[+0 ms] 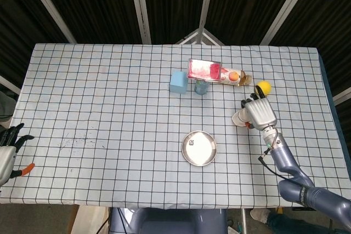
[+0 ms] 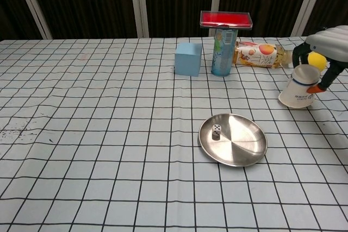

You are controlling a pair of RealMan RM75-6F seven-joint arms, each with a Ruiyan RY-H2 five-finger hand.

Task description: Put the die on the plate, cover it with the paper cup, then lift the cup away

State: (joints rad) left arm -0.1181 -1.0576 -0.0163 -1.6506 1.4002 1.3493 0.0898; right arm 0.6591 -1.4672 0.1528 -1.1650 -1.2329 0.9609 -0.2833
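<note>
A small white die (image 2: pixel 216 131) (image 1: pixel 191 142) lies uncovered on the left part of the round metal plate (image 2: pixel 239 146) (image 1: pixel 202 152) near the table's front middle. My right hand (image 1: pixel 261 113) (image 2: pixel 328 42) grips the white paper cup (image 2: pixel 298 87) (image 1: pixel 240 118), held mouth down and tilted, well to the right of the plate and low over the cloth. Whether the cup's rim touches the table I cannot tell. My left hand (image 1: pixel 7 149) shows only at the far left edge of the head view, off the table, fingers apart and holding nothing.
At the back stand a light blue cube (image 2: pixel 188 58), a can (image 2: pixel 223 52) with a red box (image 2: pixel 225 19) on top, a lying bottle (image 2: pixel 259 55), and a yellow ball (image 1: pixel 264 86) just behind the right hand. The checked cloth covers the table (image 2: pixel 98 134).
</note>
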